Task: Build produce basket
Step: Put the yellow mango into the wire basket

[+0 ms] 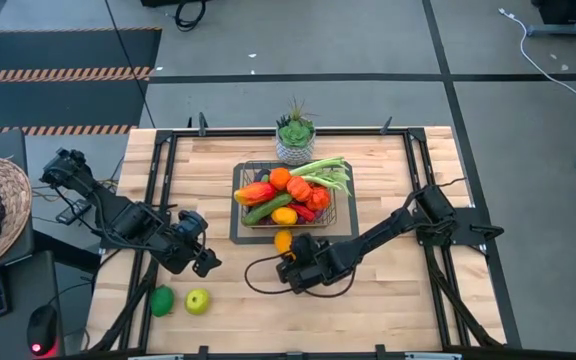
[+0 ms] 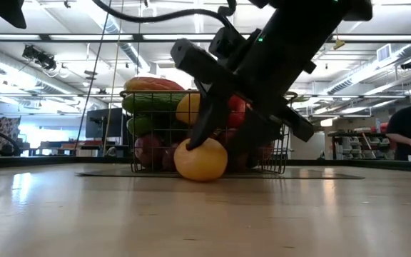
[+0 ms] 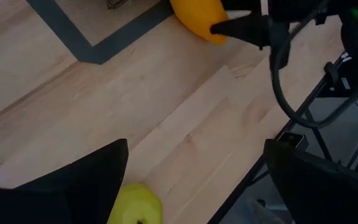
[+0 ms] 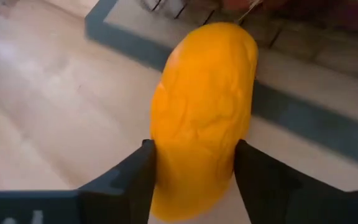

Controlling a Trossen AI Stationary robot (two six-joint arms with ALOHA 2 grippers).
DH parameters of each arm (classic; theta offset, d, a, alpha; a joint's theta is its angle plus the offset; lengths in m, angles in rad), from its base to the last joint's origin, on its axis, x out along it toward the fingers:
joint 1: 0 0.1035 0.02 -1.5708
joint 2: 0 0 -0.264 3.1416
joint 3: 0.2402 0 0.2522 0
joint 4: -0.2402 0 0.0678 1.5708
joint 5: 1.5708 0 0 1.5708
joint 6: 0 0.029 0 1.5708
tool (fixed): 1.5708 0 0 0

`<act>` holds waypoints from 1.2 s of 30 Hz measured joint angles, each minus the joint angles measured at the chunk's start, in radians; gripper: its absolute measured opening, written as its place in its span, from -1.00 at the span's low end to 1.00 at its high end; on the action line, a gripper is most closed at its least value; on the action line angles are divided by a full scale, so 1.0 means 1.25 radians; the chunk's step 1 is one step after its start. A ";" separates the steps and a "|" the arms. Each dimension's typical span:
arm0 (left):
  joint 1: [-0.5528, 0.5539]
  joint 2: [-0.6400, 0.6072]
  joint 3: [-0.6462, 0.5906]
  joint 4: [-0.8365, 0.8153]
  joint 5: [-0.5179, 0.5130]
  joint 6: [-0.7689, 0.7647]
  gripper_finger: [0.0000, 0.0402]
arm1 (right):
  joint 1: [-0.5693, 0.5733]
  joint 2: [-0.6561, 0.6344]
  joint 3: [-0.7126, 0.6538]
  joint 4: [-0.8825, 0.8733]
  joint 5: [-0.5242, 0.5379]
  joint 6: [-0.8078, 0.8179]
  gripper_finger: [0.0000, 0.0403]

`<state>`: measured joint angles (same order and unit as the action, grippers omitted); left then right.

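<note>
R gripper [image 1: 290, 256] is closed on a yellow-orange fruit [image 4: 202, 112], a finger pressed to each flank. Fruit's long axis runs out ahead of the fingers, toward the basket [image 1: 241, 222], i.e. pinch is across the narrow way. In the low view the fruit [image 2: 200, 159] looks to rest on the tabletop, touching or just short of the basket's front wire wall; can't tell which.

Key relation: basket lies straight ahead of R gripper, just beyond the fruit, and its rim sits higher than the fruit. Basket is already heaped w/ produce [image 1: 293, 190]: leek, cucumber, orange & red pieces. So my read: the fruit needs to go up first, then fwd over the near rim, and land on top of the pile w/o rolling off.

L gripper [image 1: 199, 260] is over the table's near left, fingers spread wide, nothing between them. Yellow-green apple [image 1: 197, 300] and a green piece [image 1: 161, 300] lie just beside it, well apart from the basket. L arm is clearly the nearer one for those two.
</note>
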<state>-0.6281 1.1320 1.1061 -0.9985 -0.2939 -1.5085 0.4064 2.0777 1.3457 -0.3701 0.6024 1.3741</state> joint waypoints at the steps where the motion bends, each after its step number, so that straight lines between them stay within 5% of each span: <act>1: 0.000 0.000 0.000 0.000 0.000 0.000 0.90 | 0.005 0.000 0.000 0.006 -0.011 0.004 -0.01; 8: 0.000 0.000 0.000 0.000 0.000 0.001 0.90 | 0.058 -0.001 0.079 -0.016 -0.058 0.010 -0.04; 14: 0.000 0.000 0.000 0.000 0.000 0.002 0.90 | 0.083 -0.001 0.268 -0.200 -0.015 -0.031 -0.04; 21: 0.000 0.000 0.000 0.000 0.000 0.004 0.90 | 0.069 -0.001 0.542 -0.547 0.097 -0.092 -0.04; 27: 0.003 0.000 0.000 -0.001 -0.021 0.029 0.90 | 0.017 -0.002 0.678 -0.975 0.123 0.038 -0.04; 36: 0.003 0.000 0.000 0.000 -0.037 0.029 0.90 | -0.036 -0.017 0.654 -0.913 0.020 -0.350 -0.03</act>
<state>-0.6247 1.1324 1.1061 -0.9982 -0.3406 -1.4723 0.3618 2.0568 2.1636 -1.5110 0.6269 0.9368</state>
